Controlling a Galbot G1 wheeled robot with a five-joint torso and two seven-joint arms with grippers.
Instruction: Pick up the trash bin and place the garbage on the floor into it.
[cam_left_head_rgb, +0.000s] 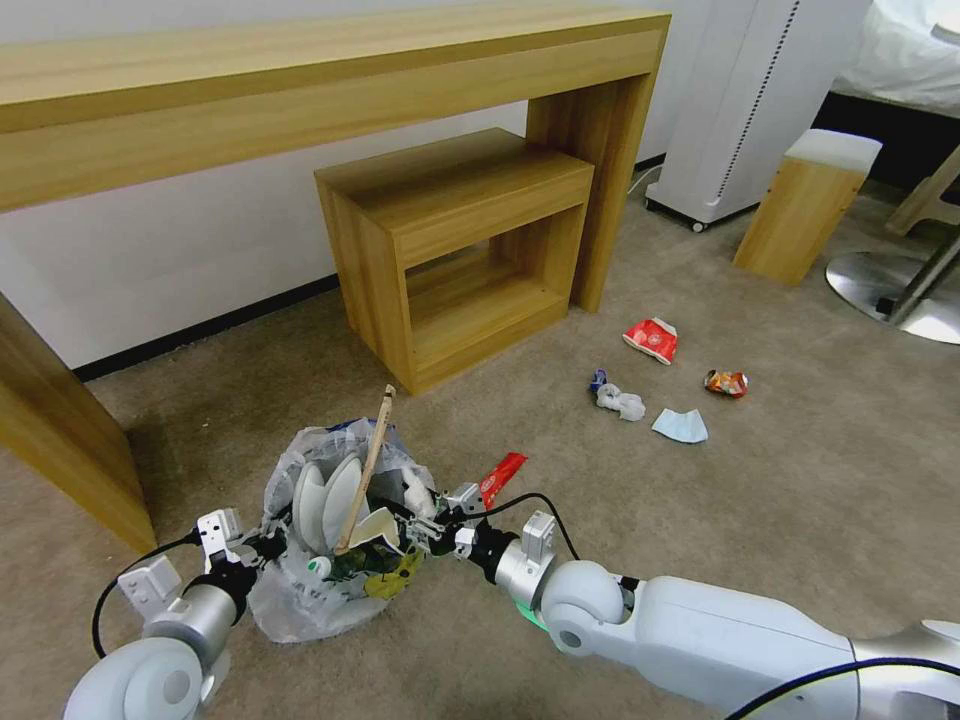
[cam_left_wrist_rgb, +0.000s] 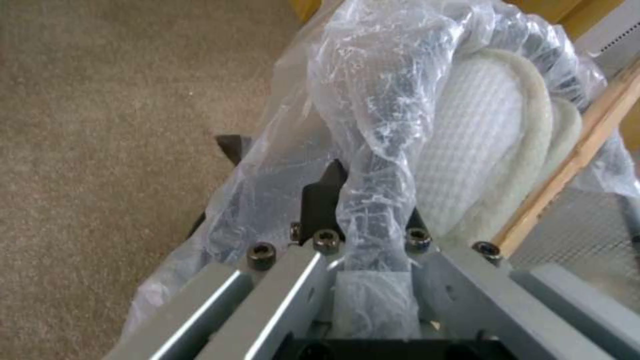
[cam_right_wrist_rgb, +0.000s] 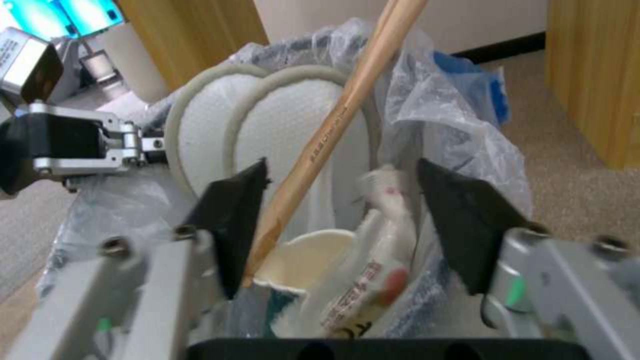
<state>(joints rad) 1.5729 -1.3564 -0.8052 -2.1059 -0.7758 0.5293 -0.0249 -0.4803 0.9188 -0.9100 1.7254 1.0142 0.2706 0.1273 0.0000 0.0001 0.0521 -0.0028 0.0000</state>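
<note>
The trash bin (cam_left_head_rgb: 330, 585), lined with a crinkly clear bag, sits on the beige floor (cam_left_head_rgb: 700, 520) right in front of me. It holds two white slippers (cam_left_head_rgb: 328, 492), a wooden stick (cam_left_head_rgb: 366, 468) and a paper cup (cam_right_wrist_rgb: 303, 260). My left gripper (cam_left_wrist_rgb: 363, 210) is shut on the bag-covered rim. Over the bin's mouth, my right gripper (cam_right_wrist_rgb: 347, 225) is open, with a white packet (cam_right_wrist_rgb: 377, 250) with red print lying loose between its fingers. On the floor lie a red wrapper (cam_left_head_rgb: 501, 478), a red carton (cam_left_head_rgb: 651, 339), an orange wrapper (cam_left_head_rgb: 726, 382), a tissue (cam_left_head_rgb: 620, 401) and a blue mask (cam_left_head_rgb: 680, 426).
A long wooden desk (cam_left_head_rgb: 300, 90) runs along the wall, with a small wooden shelf unit (cam_left_head_rgb: 460, 250) under it. A white appliance (cam_left_head_rgb: 740, 100), a wooden stool (cam_left_head_rgb: 805, 205) and a round chair base (cam_left_head_rgb: 890, 290) stand at the back right.
</note>
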